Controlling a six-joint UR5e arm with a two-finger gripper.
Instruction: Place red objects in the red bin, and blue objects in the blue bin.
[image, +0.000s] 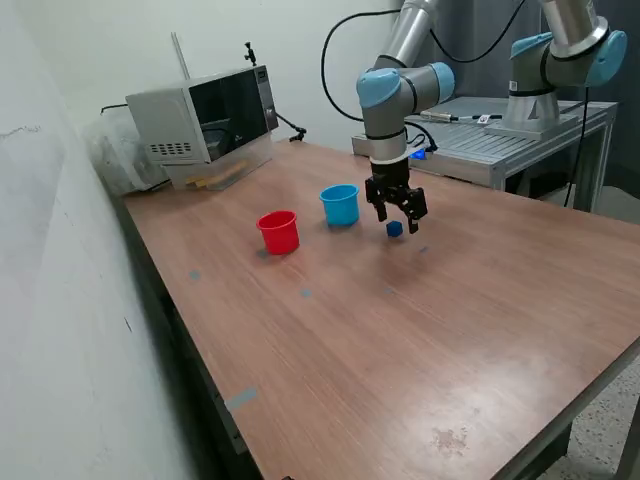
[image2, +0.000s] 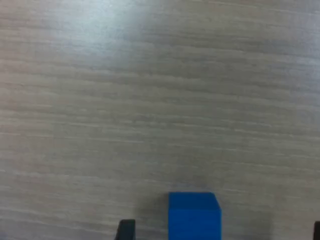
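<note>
While the near part of the long brown wood-grain table (image: 380, 340) lies bare apart from a few pale tape marks, the action sits farther back, around its middle. A small dark blue cube (image: 395, 229) rests on the tabletop there. Directly over it hangs the black two-finger gripper (image: 397, 212) of the grey and light blue robot arm (image: 392, 90), its fingers spread apart and pointing down, with nothing held between them. From the wrist camera, the same blue cube (image2: 194, 215) sits flat on the wood between the two dark fingertips (image2: 126, 229), which stand clear of its sides.

Toward the exterior view's left of the cube stands a small round light blue plastic cup (image: 340, 204), upright and open at the top. Farther to the exterior view's left, and a little nearer the camera, stands a matching small round red plastic cup (image: 278, 231), also upright. The two cups are near each other but not touching. Whether anything lies inside either cup cannot be told.

At the table's far corner, against the white wall, sits a silver microwave oven (image: 205, 112) with a dark door.
</note>
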